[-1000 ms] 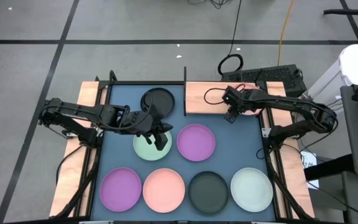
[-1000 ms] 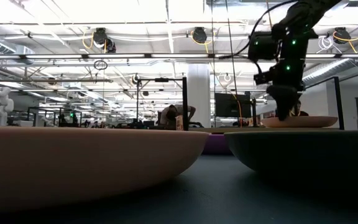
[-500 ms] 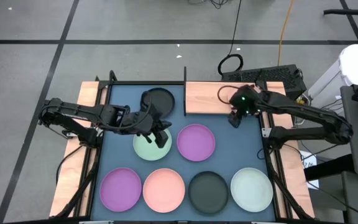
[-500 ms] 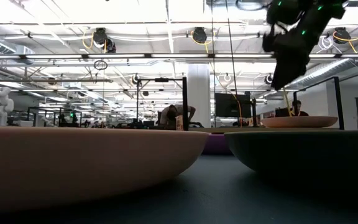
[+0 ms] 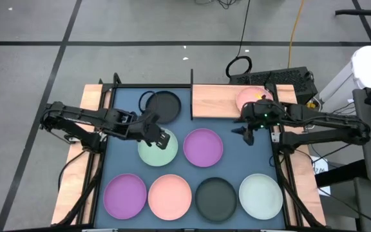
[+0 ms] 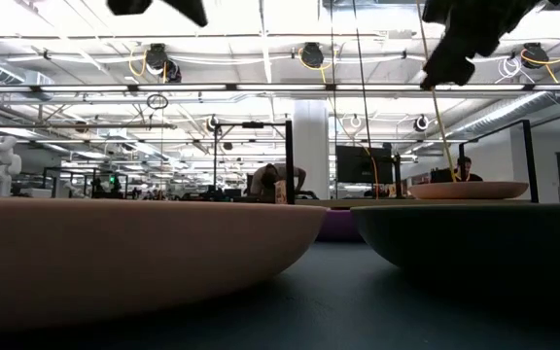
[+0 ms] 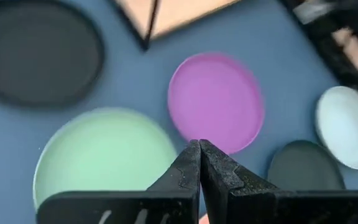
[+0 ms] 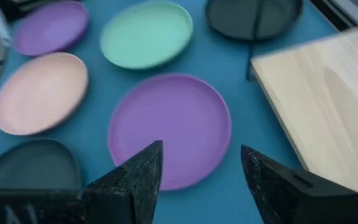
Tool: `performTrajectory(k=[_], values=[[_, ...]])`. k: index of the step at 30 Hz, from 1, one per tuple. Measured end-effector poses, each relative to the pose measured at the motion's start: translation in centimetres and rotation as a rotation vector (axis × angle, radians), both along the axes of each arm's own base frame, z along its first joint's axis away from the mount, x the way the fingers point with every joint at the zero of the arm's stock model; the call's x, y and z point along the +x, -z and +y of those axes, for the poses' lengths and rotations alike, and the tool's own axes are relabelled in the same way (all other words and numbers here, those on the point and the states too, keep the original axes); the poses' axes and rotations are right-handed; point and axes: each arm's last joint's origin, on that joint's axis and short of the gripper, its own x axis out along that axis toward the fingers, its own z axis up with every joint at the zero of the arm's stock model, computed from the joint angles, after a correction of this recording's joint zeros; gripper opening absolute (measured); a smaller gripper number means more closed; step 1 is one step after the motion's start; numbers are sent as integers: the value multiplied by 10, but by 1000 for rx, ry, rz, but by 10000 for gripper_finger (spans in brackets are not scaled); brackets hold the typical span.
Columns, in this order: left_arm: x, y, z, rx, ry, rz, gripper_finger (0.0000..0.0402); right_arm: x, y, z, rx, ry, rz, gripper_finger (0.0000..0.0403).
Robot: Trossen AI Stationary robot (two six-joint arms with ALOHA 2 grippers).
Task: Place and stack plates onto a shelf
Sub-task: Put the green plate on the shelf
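A pink plate (image 5: 250,97) lies on the shelf (image 5: 221,100), at its end away from the black rail (image 5: 191,94). The other seven plates sit on the blue mat (image 5: 118,164): a black plate (image 5: 165,105) and a green plate (image 5: 158,148) nearer the left arm, a purple plate (image 5: 203,147) mid-mat, and four in a front row. The right end effector (image 5: 246,133), fingers spread and empty, hangs just beside the shelf's edge near the purple plate (image 8: 169,130). The left end effector (image 5: 161,137), fingers pressed together, hovers over the green plate (image 7: 101,155).
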Motion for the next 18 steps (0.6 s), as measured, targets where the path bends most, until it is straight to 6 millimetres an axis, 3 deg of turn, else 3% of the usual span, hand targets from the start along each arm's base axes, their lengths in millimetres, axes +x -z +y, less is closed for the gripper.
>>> performTrajectory(k=[6,11,14,18], values=[[-14,28,5,-317,-187,203,6,13,-4,7,39,-14,-76,199],[-16,51,11,-411,-229,298,9,18,-4,15,97,-15,-93,199],[-19,66,21,-515,-259,367,36,18,-4,19,135,-12,-93,199],[-26,87,31,-567,-285,462,105,19,-5,25,149,-34,-100,199]])
